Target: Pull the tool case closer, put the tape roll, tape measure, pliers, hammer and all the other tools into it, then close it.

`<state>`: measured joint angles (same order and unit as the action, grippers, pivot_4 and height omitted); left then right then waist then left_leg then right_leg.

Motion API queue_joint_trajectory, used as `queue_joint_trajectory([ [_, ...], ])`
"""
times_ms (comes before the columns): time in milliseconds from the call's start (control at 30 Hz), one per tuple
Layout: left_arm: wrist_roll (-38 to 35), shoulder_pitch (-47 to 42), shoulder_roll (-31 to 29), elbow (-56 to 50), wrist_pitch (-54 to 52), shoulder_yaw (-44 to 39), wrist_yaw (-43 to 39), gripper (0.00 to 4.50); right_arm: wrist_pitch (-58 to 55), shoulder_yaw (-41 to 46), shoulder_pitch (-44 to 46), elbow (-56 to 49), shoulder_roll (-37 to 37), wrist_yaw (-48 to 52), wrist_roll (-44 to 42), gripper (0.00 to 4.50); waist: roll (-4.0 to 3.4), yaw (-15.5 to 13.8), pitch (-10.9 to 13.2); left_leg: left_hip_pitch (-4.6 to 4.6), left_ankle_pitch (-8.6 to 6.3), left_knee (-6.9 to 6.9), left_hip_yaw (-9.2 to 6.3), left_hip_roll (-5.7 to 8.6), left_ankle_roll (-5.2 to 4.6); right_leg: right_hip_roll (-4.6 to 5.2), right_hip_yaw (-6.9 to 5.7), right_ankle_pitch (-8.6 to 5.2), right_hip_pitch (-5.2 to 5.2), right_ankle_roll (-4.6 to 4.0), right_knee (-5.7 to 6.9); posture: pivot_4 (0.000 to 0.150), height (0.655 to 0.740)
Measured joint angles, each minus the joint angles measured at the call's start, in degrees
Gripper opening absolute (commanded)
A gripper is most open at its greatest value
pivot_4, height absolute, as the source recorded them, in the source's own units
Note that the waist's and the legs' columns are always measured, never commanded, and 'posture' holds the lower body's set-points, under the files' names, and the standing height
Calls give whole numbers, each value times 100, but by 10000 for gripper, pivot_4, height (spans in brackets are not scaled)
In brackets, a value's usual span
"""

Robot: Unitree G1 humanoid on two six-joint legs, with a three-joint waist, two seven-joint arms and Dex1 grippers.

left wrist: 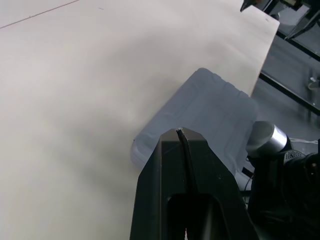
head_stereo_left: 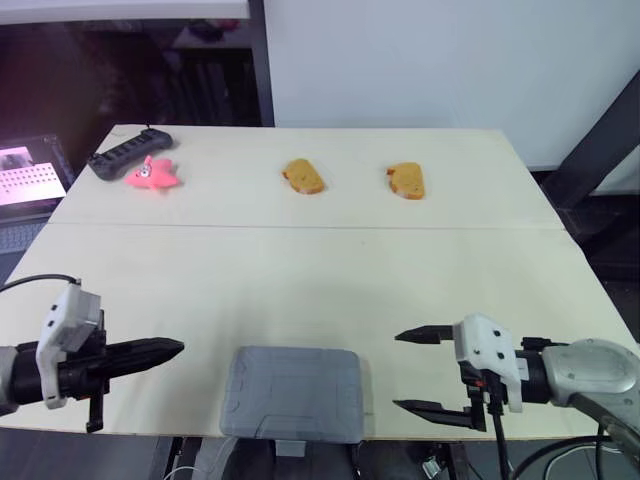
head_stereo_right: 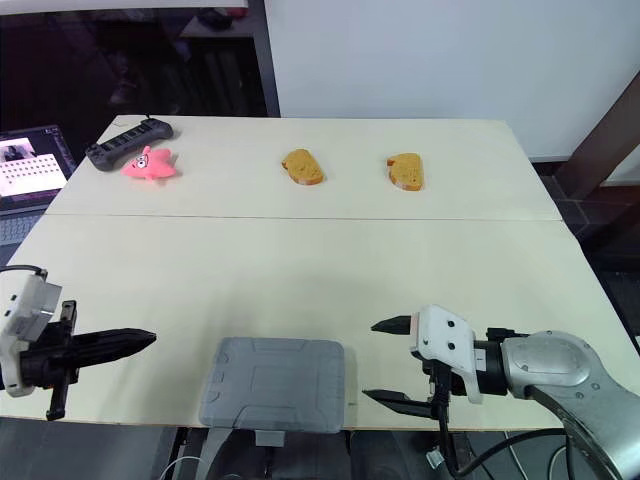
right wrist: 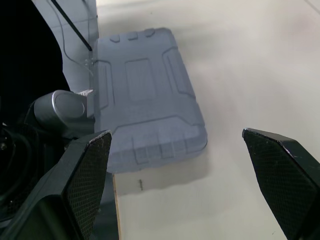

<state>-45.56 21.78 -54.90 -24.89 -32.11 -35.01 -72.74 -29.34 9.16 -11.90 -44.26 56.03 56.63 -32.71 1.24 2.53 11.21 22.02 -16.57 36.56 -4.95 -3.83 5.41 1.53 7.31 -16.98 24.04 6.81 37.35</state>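
We find the tool case (head_stereo_left: 293, 392) lying flat and closed at the middle of the table's (head_stereo_left: 330, 270) near edge, between our two grippers, and its front seems to hang slightly over that edge. The left gripper (head_stereo_left: 176, 347) hovers near the case's left side with its fingers pressed together and holding nothing. The right gripper (head_stereo_left: 397, 370) hovers just beside the case's right side with its fingers spread wide and nothing between them.

We judge the case to be stiff moulded plastic: rigid, not fragile, fairly light if empty, and likely to slide easily on the smooth tabletop. A one-sided pinch could spin it, so we would take it by a side wall or by the lid's front rim, where the lid must lift.

The head views show the far part of the table: a pink toy (head_stereo_left: 152, 175) and a black power strip (head_stereo_left: 128, 152) near the far left corner, and two bread pieces (head_stereo_left: 303, 177) (head_stereo_left: 406, 180) along the far edge. The right wrist view instead shows the lid's raised ribs and the small tabs along two of its edges. The left wrist view gives the case's rounded corner just beyond our closed fingertips.
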Motion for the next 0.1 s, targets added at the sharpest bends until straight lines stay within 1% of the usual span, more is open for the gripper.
queue_joint_trajectory([
  [100,1,-1,1,0,6,-29,-48,0,17,-43,-30,80,-95,-2,29,44275,0,-1,0,-3,0,3,0,0,0,0,0,0,-4,-2,2,1500,7400],
])
